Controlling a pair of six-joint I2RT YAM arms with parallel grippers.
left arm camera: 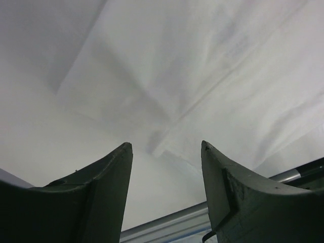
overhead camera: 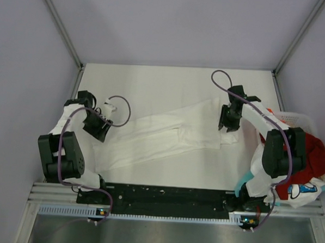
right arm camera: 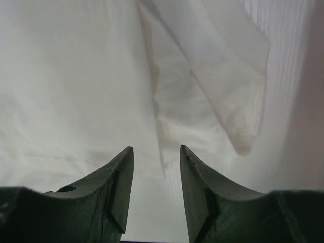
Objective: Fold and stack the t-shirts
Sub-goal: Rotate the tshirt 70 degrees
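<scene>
Over the table from above, one white t-shirt (overhead camera: 172, 135) lies stretched between two grippers, the left gripper (overhead camera: 99, 130) at its near-left end and the right gripper (overhead camera: 226, 127) at its far-right end. One basket (overhead camera: 293, 115) at the right edge holds one red t-shirt (overhead camera: 313, 154) and one blue-graphic t-shirt (overhead camera: 303, 190). Left wrist view: two fingers (left arm camera: 101, 192) spread, gripping nothing, white cloth beneath; right wrist view: likewise parted, empty, over a folded edge.
</scene>
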